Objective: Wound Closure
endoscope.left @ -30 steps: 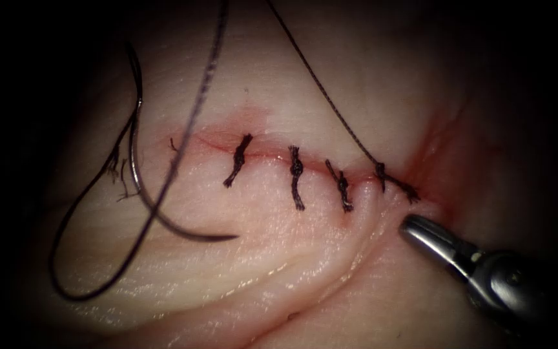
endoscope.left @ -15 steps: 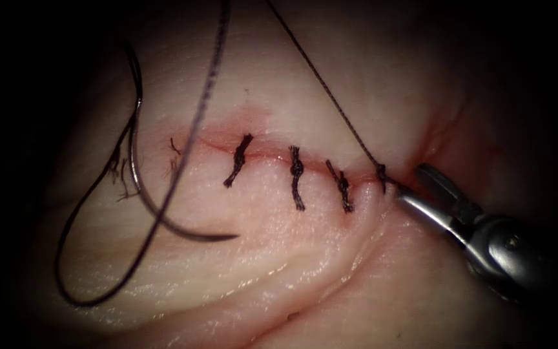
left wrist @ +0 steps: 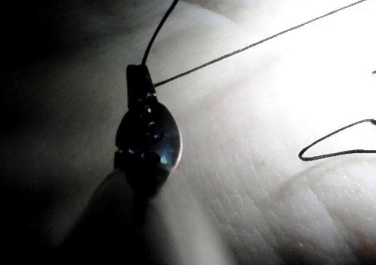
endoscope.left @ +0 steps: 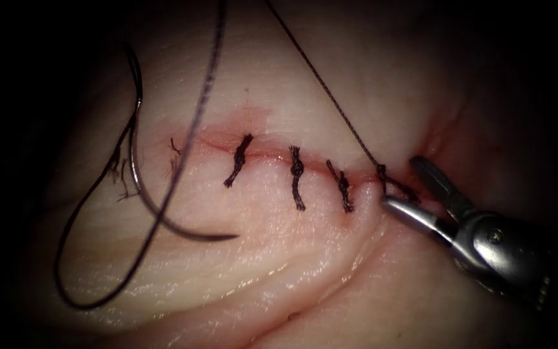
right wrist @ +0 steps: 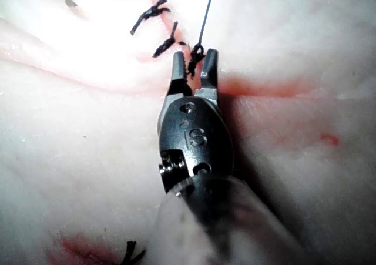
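Thread (endoscope.left: pixel 330 97) tail at the last knot (endoscope.left: pixel 382 173) sits between the right tool's (endoscope.left: pixel 403 187) wide-open, empty jaws, while the left tool (left wrist: pixel 140 84) pinches that thread.

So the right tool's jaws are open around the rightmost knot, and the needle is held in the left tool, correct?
Not quite. The needle lies free on the tissue left of the stitches, as the endoscope view shows. The left tool is shut on the thread, seen in the left wrist view. The right tool is indeed open around the rightmost knot.

Darkness rings one central light
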Controlling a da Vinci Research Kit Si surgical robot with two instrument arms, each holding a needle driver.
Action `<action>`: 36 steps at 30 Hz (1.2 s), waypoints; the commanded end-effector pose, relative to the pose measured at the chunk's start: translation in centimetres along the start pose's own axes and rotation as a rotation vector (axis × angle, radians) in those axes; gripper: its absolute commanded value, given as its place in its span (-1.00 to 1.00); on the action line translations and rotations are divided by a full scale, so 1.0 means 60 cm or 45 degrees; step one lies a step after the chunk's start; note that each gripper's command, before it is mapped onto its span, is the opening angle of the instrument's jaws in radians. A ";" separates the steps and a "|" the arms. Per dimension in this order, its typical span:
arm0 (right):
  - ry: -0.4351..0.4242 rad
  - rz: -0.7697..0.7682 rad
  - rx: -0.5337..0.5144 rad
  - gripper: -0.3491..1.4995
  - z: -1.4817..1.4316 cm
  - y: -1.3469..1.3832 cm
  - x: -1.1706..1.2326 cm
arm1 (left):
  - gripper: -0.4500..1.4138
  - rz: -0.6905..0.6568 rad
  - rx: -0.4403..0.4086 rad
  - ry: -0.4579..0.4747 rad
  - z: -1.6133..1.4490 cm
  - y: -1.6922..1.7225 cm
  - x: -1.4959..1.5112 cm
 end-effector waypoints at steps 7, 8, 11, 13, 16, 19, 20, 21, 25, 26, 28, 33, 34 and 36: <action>-0.037 -0.007 -0.001 -0.55 0.0011 0.0003 -0.0011 | -1.00 0.003 0.002 0.002 0.0011 -0.0004 -0.0002; -0.040 -0.008 0.001 -0.49 0.0010 0.0003 -0.0012 | -1.00 0.003 0.002 0.002 0.0011 -0.0004 -0.0002; -0.038 -0.011 0.004 -0.05 0.0007 0.0002 -0.0015 | -1.00 0.003 0.001 0.002 0.0010 -0.0005 -0.0002; -0.040 -0.011 0.001 0.29 0.0007 0.0002 -0.0015 | -1.00 0.003 0.001 0.002 0.0010 -0.0005 -0.0002; -0.043 -0.011 0.002 0.45 0.0008 0.0002 -0.0015 | -1.00 0.003 0.001 0.002 0.0010 -0.0005 -0.0002; -0.043 -0.011 0.002 0.49 0.0009 0.0001 -0.0015 | -1.00 0.003 0.001 0.002 0.0010 -0.0005 -0.0002; -0.043 -0.012 0.002 0.44 0.0009 0.0001 -0.0015 | -1.00 0.003 0.001 0.002 0.0010 -0.0005 -0.0002; -0.043 -0.012 0.002 0.38 0.0009 0.0001 -0.0015 | -1.00 0.003 0.001 0.002 0.0010 -0.0005 -0.0002; -0.064 -0.018 0.017 -1.00 0.0005 -0.0005 -0.0016 | -1.00 0.003 0.001 0.002 0.0010 -0.0004 -0.0003; -0.090 -0.007 0.009 -1.00 0.0005 -0.0007 -0.0017 | -1.00 0.004 0.002 0.002 0.0010 -0.0003 -0.0003; -0.137 -0.014 -0.026 -1.00 0.0006 -0.0009 -0.0018 | -1.00 0.004 0.002 0.002 0.0009 -0.0003 -0.0003; -0.167 -0.005 -0.009 -1.00 0.0003 -0.0012 -0.0018 | -1.00 0.004 0.000 0.002 0.0009 -0.0007 -0.0004; -0.167 0.002 -0.009 -1.00 0.0000 -0.0014 -0.0018 | -1.00 0.004 -0.001 0.003 0.0009 -0.0009 -0.0005; -0.172 -0.002 -0.001 -1.00 -0.0007 -0.0020 -0.0018 | -1.00 0.005 -0.002 0.003 0.0010 -0.0013 -0.0006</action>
